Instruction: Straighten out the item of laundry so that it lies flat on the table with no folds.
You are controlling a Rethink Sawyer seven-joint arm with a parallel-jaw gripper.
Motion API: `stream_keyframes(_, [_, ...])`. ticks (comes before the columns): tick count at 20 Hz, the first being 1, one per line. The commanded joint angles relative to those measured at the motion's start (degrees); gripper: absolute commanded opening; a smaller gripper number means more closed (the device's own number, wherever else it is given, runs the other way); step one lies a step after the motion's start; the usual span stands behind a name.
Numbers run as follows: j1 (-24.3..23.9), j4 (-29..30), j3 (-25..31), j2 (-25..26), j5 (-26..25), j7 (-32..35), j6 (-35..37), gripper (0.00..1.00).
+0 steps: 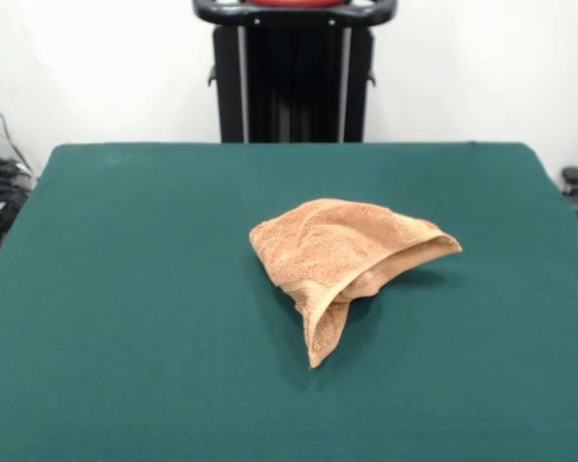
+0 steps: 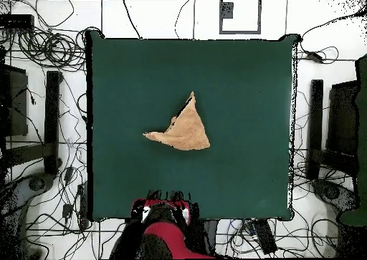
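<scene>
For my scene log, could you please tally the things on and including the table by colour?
Orange-tan: 1, the folded terry-cloth towel
Dark green: 1, the table
Total: 2
The gripper is in view at the table's edge.

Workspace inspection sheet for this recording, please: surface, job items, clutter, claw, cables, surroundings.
Surface: green table, bare apart from the towel.
Job's things: orange-tan towel near the middle, crumpled and folded over itself into a rough triangle, one corner pointing to the near edge in the front view; not flat.
Clutter: nothing seen on the table.
Claw: in view from overhead; the red arm sits drawn back at the table's edge.
Cables: many loose cables on the floor around the table.
Surroundings: white floor, dark stands beside the table.
</scene>
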Motion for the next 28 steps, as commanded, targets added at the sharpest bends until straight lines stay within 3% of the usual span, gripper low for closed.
stream_keyframes(1, [-0.2, 11.0, 4.8, 7.2, 2.5, -0.4, -5.9, 1.0])
stream_keyframes(10, [-2.5, 12.7, 8.9, 13.0, 0.8, 2.4, -16.0, 1.0])
stream_keyframes(19, [0.0, 10.1, 7.0, 15.2, -1.8, 5.6, -15.4, 1.0])
stream_keyframes(28, [2.3, 8.1, 5.9, 21.6, -3.1, 8.3, -20.1, 1.0])
